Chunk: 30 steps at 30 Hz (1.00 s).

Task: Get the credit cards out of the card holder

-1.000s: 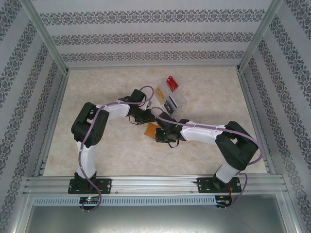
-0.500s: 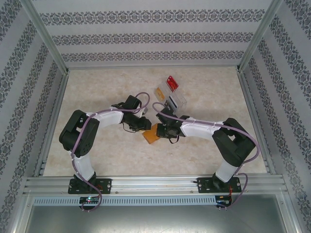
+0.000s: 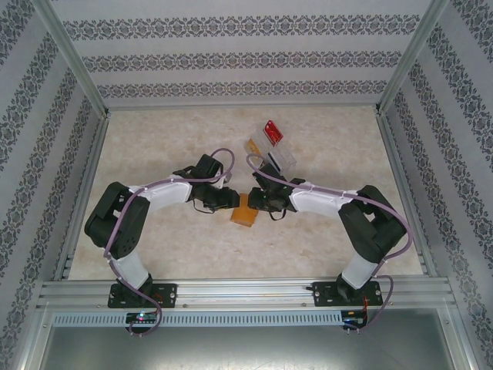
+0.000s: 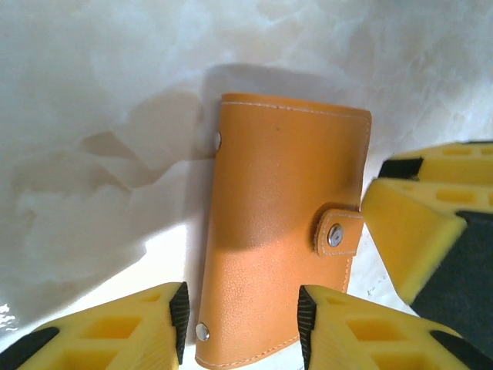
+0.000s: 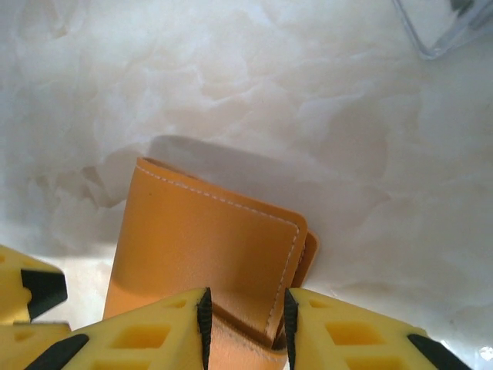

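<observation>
Card holder point(image 4: 281, 223) lay shut, long axis running away from our left gripper point(image 4: 243, 324), open astride its near end | right gripper point(image 5: 245, 324) at the tab point(image 4: 337, 233) side, state we couldn't tell

Was closed in by walls point(image 3: 231, 46) papered in grey floral bands; floored with a pale marbled tabletop point(image 3: 177, 139); edged by aluminium rails point(image 3: 246, 291).
</observation>
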### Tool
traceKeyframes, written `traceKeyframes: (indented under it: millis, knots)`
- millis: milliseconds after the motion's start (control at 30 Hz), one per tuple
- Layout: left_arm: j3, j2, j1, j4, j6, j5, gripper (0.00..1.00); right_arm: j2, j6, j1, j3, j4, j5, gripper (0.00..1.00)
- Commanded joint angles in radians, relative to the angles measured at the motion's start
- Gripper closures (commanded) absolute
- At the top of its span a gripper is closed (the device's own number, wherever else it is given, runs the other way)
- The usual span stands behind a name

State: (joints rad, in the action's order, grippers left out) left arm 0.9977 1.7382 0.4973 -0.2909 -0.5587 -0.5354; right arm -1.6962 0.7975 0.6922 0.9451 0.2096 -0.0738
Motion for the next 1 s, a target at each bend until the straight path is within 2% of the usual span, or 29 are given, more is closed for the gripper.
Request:
traceKeyframes:
  millis: [0, 233, 633, 700, 833, 967]
  knots:
    - [0.022, 0.021, 0.003, 0.018, -0.040, 0.025, 0.55, 0.012, 0.043, 0.022, -0.031, 0.026, -0.020, 0.69]
    - [0.060, 0.094, 0.003, 0.021, -0.049, -0.039, 0.55, -0.017, 0.056, 0.035, -0.045, 0.030, -0.028, 0.76]
    - [0.053, 0.109, -0.001, 0.098, -0.084, -0.209, 0.56, -0.044, 0.050, 0.010, -0.086, -0.031, -0.044, 0.77]
    - [0.047, 0.094, -0.005, 0.115, -0.093, -0.223, 0.60, -0.039, 0.049, 0.003, -0.091, -0.036, -0.048, 0.77]
    - [0.031, 0.048, -0.008, 0.106, -0.072, -0.179, 0.77, -0.002, 0.031, -0.005, -0.081, -0.018, -0.045, 0.76]
    - [0.011, 0.008, -0.007, 0.107, -0.048, -0.154, 0.89, 0.065, -0.012, -0.010, -0.039, 0.049, -0.024, 0.69]
